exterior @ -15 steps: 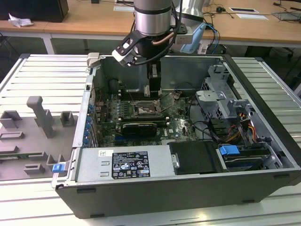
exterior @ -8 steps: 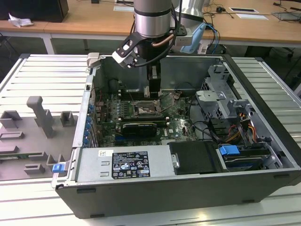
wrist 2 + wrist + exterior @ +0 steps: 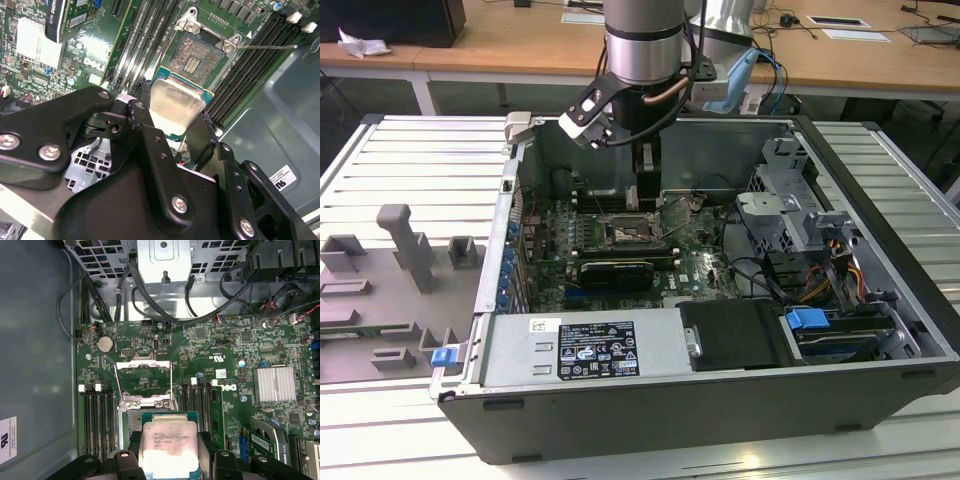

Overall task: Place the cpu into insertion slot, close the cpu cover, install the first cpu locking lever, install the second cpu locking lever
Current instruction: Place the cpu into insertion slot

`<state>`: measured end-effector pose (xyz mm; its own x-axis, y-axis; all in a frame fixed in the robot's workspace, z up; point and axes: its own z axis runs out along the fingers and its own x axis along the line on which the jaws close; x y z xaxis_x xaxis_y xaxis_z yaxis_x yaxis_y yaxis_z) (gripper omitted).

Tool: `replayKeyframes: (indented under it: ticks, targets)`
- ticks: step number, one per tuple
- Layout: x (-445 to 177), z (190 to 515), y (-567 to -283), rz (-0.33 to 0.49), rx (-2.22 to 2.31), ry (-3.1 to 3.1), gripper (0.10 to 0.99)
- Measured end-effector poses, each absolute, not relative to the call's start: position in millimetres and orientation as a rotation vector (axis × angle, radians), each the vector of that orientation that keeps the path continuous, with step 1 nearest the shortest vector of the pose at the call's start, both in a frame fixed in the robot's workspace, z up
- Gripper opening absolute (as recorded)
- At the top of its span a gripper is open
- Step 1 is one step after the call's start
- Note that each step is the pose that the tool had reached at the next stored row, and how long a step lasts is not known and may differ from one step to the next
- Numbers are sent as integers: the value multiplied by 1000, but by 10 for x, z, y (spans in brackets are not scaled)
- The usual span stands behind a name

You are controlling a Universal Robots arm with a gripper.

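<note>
the cpu (image 3: 169,442) is pinched between the gripper's (image 3: 172,462) black fingers (image 3: 144,127), above the board and off to the side of the bare socket (image 3: 195,57), not yet over it; the cpu cover (image 3: 144,382) stands swung open just beyond, on the green motherboard (image 3: 225,355).

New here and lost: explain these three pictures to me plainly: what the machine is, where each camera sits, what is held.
A robot arm reaches into an open computer case lying on a table, seen from a camera off the arm. The other two pictures come from cameras at its wrist, looking past the end effector. It grips the cpu, a small silver chip, above the motherboard. The socket is bare and its cover open.
</note>
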<state>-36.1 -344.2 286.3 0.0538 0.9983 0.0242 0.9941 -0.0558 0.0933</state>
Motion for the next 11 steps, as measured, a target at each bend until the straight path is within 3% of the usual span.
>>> replayKeyframes:
  ticks: [11]
  targets:
    - [-361,2813,-3440,127,2243,2123,529]
